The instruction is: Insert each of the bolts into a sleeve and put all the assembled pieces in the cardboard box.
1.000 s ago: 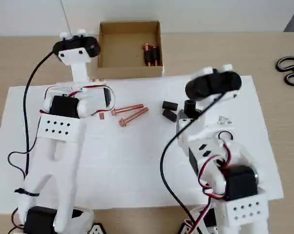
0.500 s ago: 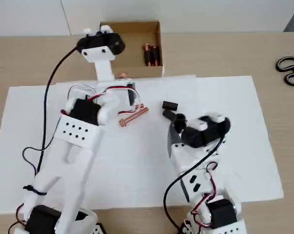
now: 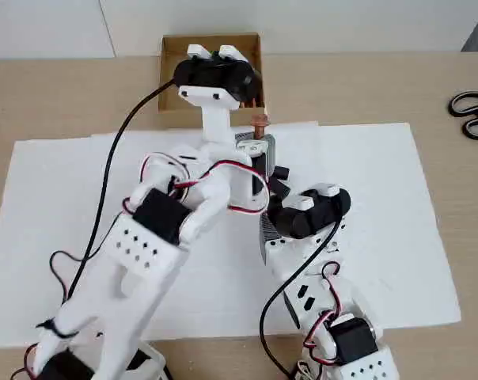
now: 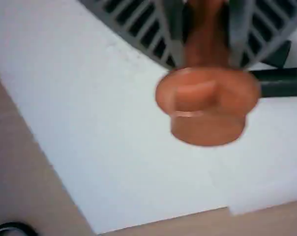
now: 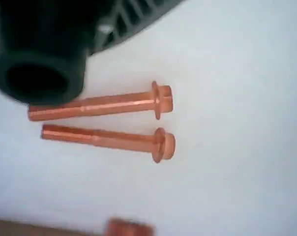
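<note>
Left hand (image 4: 207,24) clamped on copper bolt (image 4: 207,105), held just outside cardboard box (image 3: 169,75) near wall, over paper sheet (image 3: 381,182). Right hand (image 5: 87,27) gripping black sleeve (image 5: 39,66), farther from box. Two loose bolts (image 5: 102,105) laid side by side on paper. Spare sleeve (image 3: 280,172) seen between box and right hand.

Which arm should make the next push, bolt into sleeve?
Probably left: the left gripper grips a bolt, while the right gripper holds the sleeve, bore open.
</note>
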You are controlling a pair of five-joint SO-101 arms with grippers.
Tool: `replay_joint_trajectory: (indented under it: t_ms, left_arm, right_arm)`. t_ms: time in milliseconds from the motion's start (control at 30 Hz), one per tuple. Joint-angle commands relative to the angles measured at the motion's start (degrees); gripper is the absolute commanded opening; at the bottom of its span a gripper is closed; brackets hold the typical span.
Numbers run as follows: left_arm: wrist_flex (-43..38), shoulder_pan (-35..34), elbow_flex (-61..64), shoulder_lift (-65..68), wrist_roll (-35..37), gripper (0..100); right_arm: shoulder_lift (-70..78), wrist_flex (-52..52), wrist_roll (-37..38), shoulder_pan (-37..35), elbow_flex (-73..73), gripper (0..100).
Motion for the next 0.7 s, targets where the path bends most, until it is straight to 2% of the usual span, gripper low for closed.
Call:
replay_joint_trajectory:
  t_ms: [0,333,667]
  left_arm:
    - [-4.7,0.4,1.4,-5.0,0.5,1]
    - [-21.5,0.4,20.4,-11.4,0.6,1]
    - [-25.0,2.2,24.3,-12.1,2.5,1]
  right_arm:
    - [0.0,-1.6,-0.7,-0.1,-0.4,0.3]
    - [-0.2,-1.5,-0.7,0.0,-0.6,0.3]
    - [-0.3,-1.5,-0.7,-0.2,-0.6,0.3]
